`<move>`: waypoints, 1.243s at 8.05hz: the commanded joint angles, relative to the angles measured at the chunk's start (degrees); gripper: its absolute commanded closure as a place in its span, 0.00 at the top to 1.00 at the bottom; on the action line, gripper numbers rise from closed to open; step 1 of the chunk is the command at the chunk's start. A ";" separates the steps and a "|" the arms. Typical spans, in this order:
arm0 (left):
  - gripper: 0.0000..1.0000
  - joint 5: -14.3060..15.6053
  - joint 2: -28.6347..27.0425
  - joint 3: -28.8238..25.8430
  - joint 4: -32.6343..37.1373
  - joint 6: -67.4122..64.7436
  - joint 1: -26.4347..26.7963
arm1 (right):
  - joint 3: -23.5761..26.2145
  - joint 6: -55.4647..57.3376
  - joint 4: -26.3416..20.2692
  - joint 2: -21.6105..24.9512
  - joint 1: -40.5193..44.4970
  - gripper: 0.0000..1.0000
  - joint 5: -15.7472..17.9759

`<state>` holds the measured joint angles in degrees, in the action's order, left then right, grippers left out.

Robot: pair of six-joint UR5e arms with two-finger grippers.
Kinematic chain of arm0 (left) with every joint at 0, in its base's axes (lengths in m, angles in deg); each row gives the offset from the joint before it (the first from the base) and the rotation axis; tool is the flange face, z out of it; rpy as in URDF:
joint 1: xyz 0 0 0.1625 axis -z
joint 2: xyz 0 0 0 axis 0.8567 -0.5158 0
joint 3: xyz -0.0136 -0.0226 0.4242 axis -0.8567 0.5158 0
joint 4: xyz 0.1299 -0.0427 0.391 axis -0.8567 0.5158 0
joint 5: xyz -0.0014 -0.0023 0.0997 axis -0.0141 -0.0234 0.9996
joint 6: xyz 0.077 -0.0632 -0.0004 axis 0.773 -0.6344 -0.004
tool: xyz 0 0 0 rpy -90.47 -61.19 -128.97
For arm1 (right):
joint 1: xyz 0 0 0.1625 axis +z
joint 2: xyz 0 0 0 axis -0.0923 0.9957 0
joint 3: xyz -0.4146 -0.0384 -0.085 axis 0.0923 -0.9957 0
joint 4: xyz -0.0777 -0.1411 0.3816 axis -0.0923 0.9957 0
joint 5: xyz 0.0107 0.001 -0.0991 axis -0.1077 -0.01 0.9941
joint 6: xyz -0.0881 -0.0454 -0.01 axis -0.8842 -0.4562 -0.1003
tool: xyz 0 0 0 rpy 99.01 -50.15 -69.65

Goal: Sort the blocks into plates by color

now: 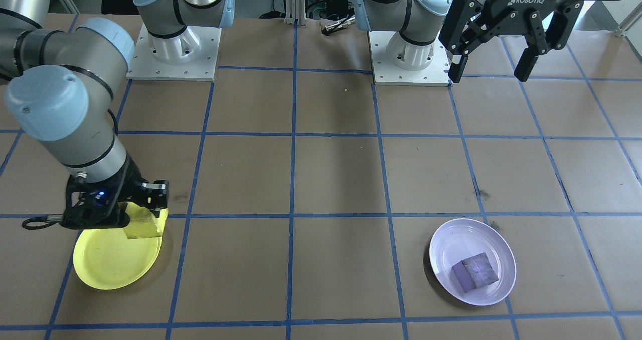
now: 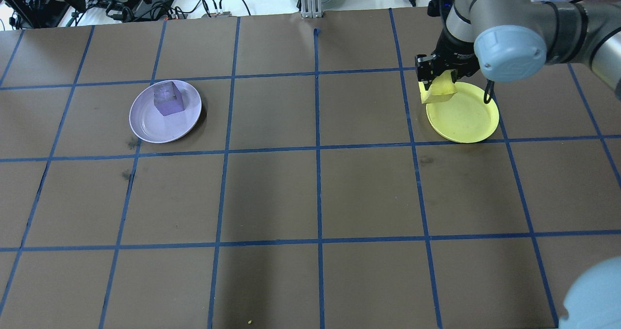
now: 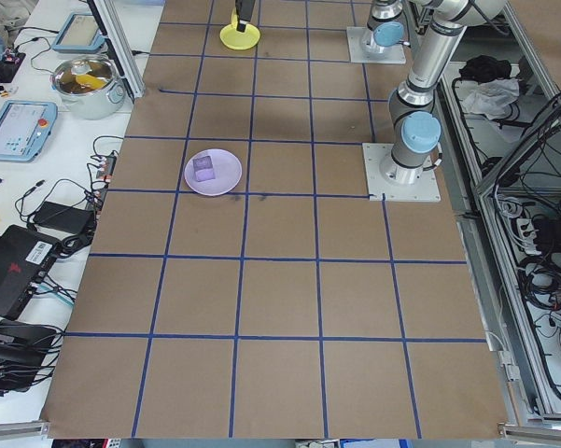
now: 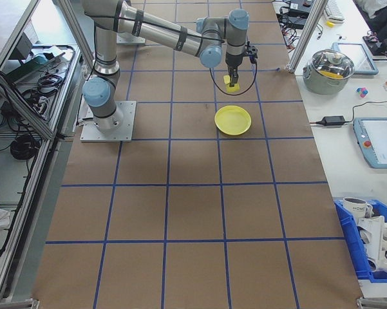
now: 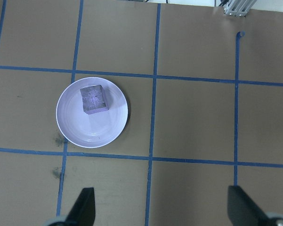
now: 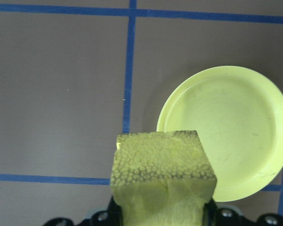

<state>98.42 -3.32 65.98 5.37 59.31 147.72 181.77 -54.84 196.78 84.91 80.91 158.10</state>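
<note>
Blocks number two, and so do the plates. One yellow block (image 6: 162,176), a cube with a rough, pebbled foam-like skin, is clamped in the right claw (image 2: 439,79); in the right wrist view its pitted top face fills the lower middle. Below that claw and a little to one side lies the yellow plate (image 2: 468,120), round, shallow, smooth plastic, with nothing lying on it; the held block hangs over the plate's edge rather than its middle. The purple block (image 2: 168,98), a dull, unevenly painted cube, sits inside the lavender plate (image 2: 145,125), off-centre near the raised rim. That plate lies well apart from the left claw (image 1: 494,61), which hangs high with its two black fingers (image 1: 526,64) spread apart and nothing between them. White lettering on its body reads "ROBOTIQ". Brown paper covers the table (image 2: 315,193), ruled into squares by blue tape.
</note>
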 commanded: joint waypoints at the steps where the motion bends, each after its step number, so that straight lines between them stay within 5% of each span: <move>1: 1.00 -0.08 0.45 0.89 0.02 0.00 0.00 | -0.56 -8.18 3.41 -4.79 -6.66 0.00 0.20; 4: 1.00 -0.08 0.54 0.98 0.02 0.00 0.00 | -0.56 -8.19 4.23 -10.52 -6.67 0.00 -0.06; 5: 1.00 -0.08 0.54 0.98 0.02 0.00 0.00 | -0.56 -8.28 4.32 -10.61 -6.67 0.17 -0.06; 6: 1.00 -0.08 0.54 0.98 0.02 0.00 0.00 | -0.56 -8.28 4.93 -10.52 -6.67 0.84 -0.06; 7: 1.00 0.00 0.54 0.98 0.02 0.00 0.00 | -0.65 -8.72 6.24 -9.83 -6.75 1.00 1.24; 8: 1.00 -0.08 0.54 0.98 0.02 0.00 0.00 | -0.65 -8.90 6.34 -9.47 -6.75 1.00 3.69; 10: 1.00 -0.08 0.54 0.98 0.02 0.00 0.00 | -0.65 -8.72 5.99 -5.71 -6.58 1.00 3.28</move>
<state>98.35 -2.77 66.97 5.39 59.31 147.72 181.13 -63.57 202.82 76.11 74.18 161.19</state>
